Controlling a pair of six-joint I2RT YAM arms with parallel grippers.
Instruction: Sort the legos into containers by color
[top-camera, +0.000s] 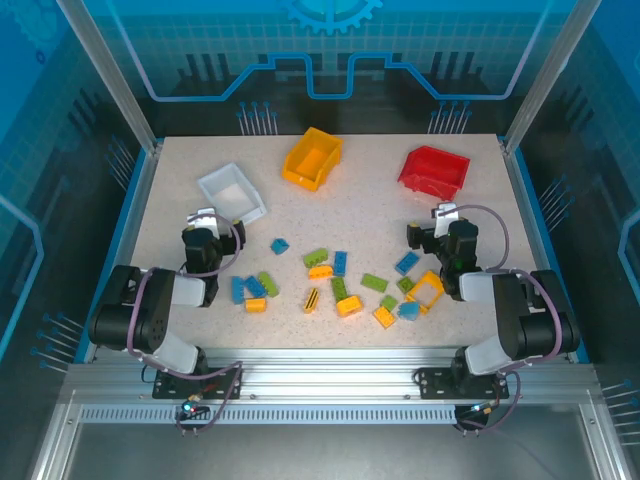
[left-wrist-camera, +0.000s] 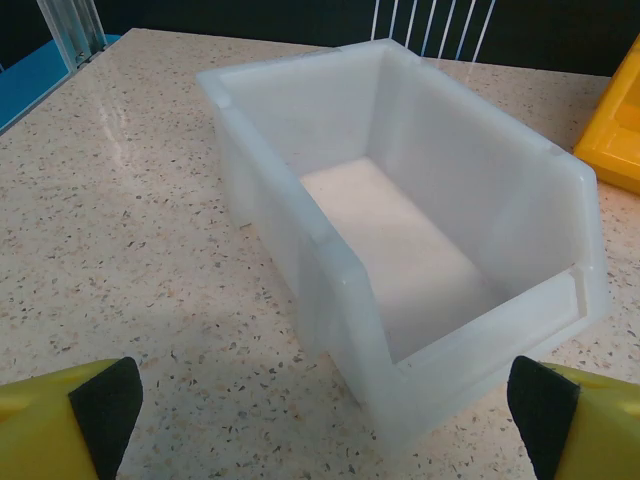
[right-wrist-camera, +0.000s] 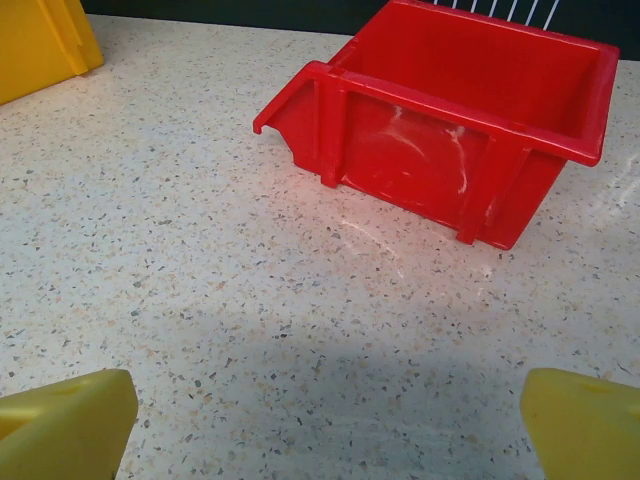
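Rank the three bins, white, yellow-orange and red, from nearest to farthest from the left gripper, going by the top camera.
Measured from the left gripper:
1. White bin, just beyond the gripper, on the left side.
2. Yellow-orange bin, farther back, near the middle.
3. Red bin, far across on the right side.

My speckled counter (top-camera: 370, 215) is holding the white bin (top-camera: 215, 181), yellow-orange bin (top-camera: 303, 175) and red bin (top-camera: 430, 185) across the top, with legos (top-camera: 321, 271) lying lower centre.
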